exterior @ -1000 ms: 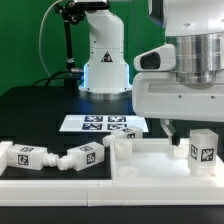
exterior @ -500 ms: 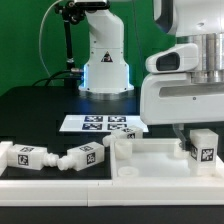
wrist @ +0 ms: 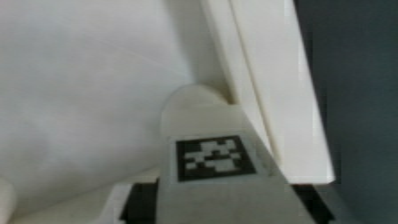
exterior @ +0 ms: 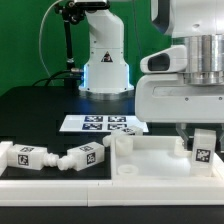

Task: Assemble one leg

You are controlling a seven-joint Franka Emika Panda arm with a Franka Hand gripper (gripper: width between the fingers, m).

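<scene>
My gripper (exterior: 200,134) is shut on a short white leg (exterior: 204,151) with a black-and-white tag. It holds the leg upright at the corner of the large white tabletop panel (exterior: 150,162) on the exterior view's right. In the wrist view the leg (wrist: 217,160) fills the space between the two dark fingers (wrist: 146,203), tag facing the camera, and its end is at the panel's raised rim (wrist: 267,90). I cannot tell whether the leg touches the panel.
Two more legs (exterior: 25,157) (exterior: 80,157) lie at the exterior view's left, and a third (exterior: 118,144) lies at the panel's far-left corner. The marker board (exterior: 105,124) lies behind the panel. The robot base (exterior: 105,60) stands at the back.
My gripper and the held leg have shifted slightly toward the exterior view's right. The loose legs and the panel have not moved.
</scene>
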